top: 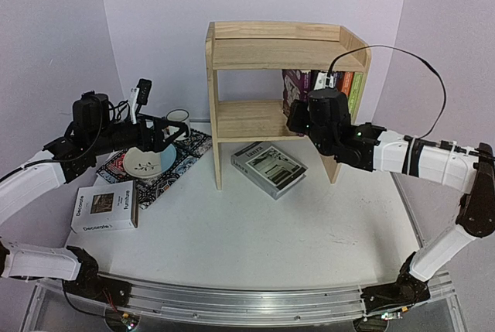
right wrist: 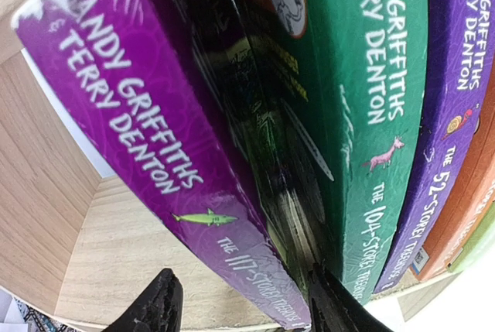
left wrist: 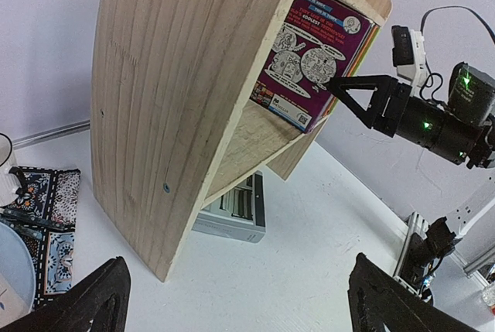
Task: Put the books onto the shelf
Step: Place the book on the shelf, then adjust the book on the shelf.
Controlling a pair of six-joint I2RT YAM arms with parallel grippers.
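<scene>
Paperbacks [top: 349, 84] with colourful cartoon covers stand centre-right on the pale pine two-tier shelf [top: 274, 49] — light, stiff, probably slick. Right gripper [right wrist: 241, 274] loosely straddles the purple paperback [right wrist: 116, 100]; left gripper [left wrist: 237, 262] gapes empty. Thick white "Decorate" book [top: 104, 207], lower left, looks heavy — take its spine edge.

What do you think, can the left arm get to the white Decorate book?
Probably yes. The Decorate book lies flat and alone on the table beside the left arm, nothing on top, and the left gripper is open and empty just beyond it.
</scene>
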